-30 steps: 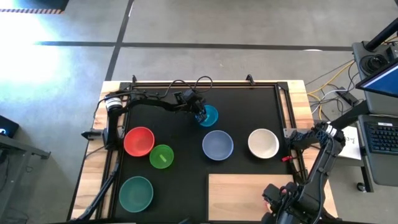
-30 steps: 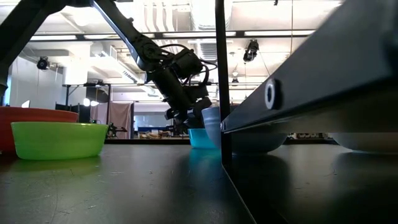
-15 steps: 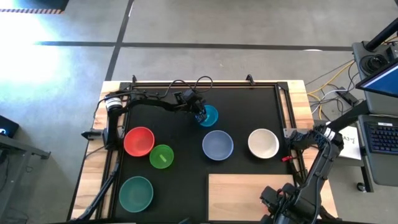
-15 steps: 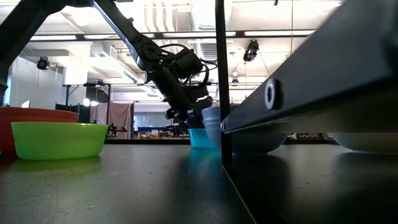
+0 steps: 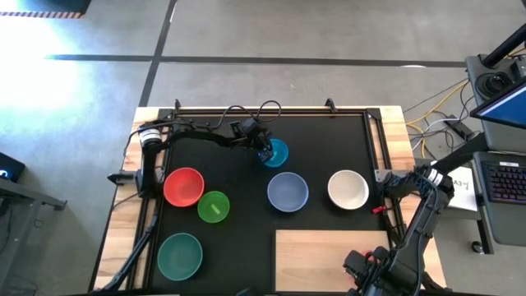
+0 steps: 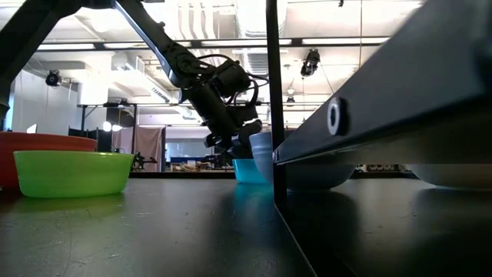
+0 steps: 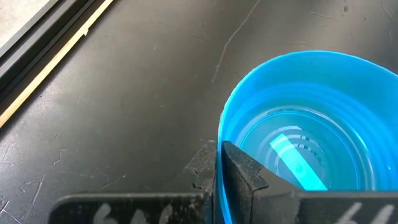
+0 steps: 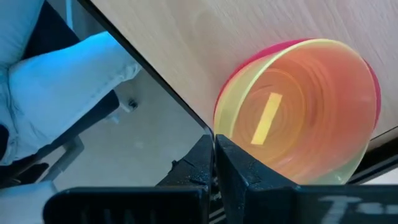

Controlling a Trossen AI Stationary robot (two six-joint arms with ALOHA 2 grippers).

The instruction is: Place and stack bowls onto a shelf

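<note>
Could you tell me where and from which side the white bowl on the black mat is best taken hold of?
Take the white bowl by its rim, coming from above with one finger inside and one outside the wall. It sits upright and open, apart from the periwinkle bowl, so its thin rim is free all round. The edge toward the wooden shelf looks handiest for the right tool; the left tool is at the blue bowl.

Right arm (image 5: 415, 226) shifted slightly toward near table edge; its end effector (image 5: 367, 278) sits lower in high view.
</note>
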